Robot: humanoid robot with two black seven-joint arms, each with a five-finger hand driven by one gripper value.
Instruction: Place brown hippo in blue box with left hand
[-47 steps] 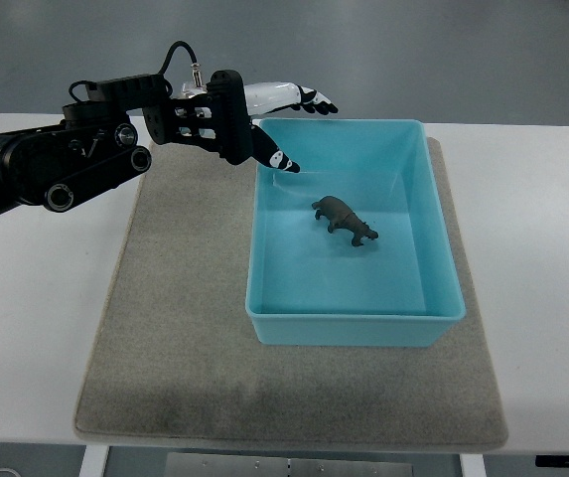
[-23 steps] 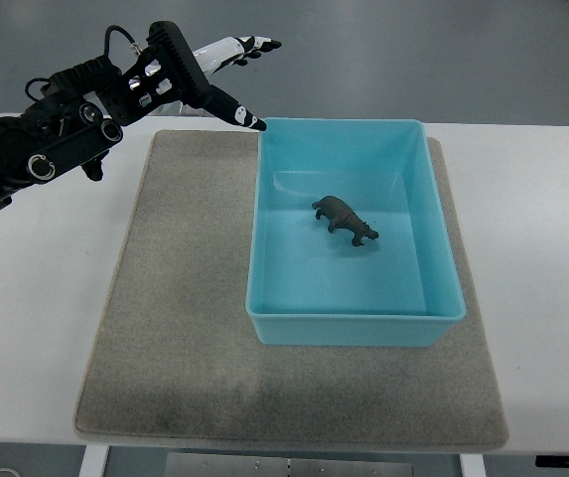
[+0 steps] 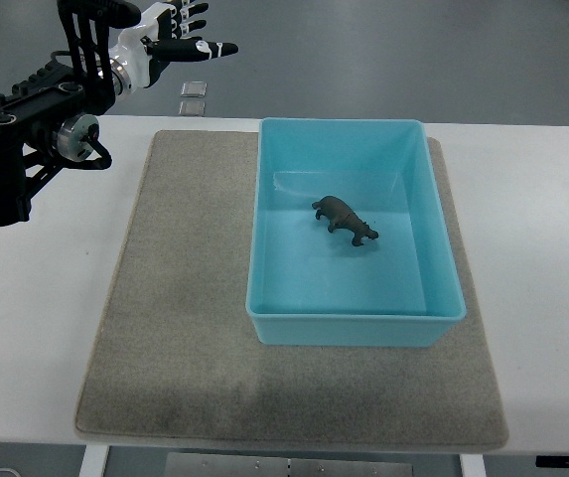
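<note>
Small brown plastic hippo figure (image 3: 346,220) stood inside glossy rectangular blue plastic box (image 3: 264,258), on coarse grey felt mat (image 3: 180,298). Left hand (image 3: 170,40) empty, fingers spread, well apart at upper left.

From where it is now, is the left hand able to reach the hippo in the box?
Probably yes. The left hand is open, up past the table's far-left corner and well apart from the hippo. The blue box has no lid, and nothing lies between them.
</note>
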